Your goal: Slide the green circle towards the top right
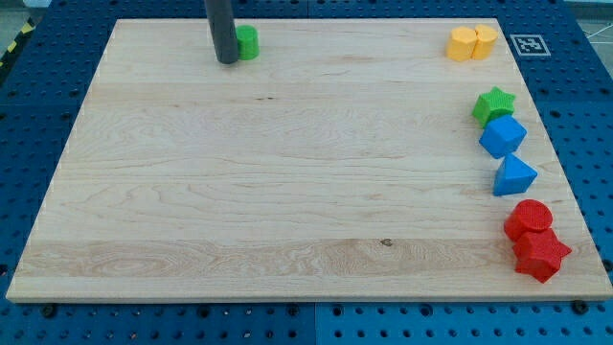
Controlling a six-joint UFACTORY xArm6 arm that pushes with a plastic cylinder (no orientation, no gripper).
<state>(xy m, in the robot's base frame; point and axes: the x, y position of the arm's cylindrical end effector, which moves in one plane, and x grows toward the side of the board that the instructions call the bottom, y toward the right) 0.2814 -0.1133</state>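
Tip (pixel 227 61) touching green circle (pixel 248 42), board's (pixel 287 172) 11 o'clock corner.
Sits at circle's 8 o'clock; bare rod, no claw state to tell.

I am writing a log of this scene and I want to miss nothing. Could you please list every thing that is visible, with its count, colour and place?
green circle: 1, green, top edge, left of centre
yellow blocks: 2, yellow, top right corner, touching
green star: 1, green, right edge, upper part
blue cube: 1, blue, just below the star
blue triangle: 1, blue, right edge, middle
red circle: 1, red, bottom right
red star: 1, red, just below the red circle
wooden board: 1, light wood, on a blue pegboard table
marker tag: 1, black and white, beyond the top right corner
my tip: 1, dark rod, against the green circle's left side
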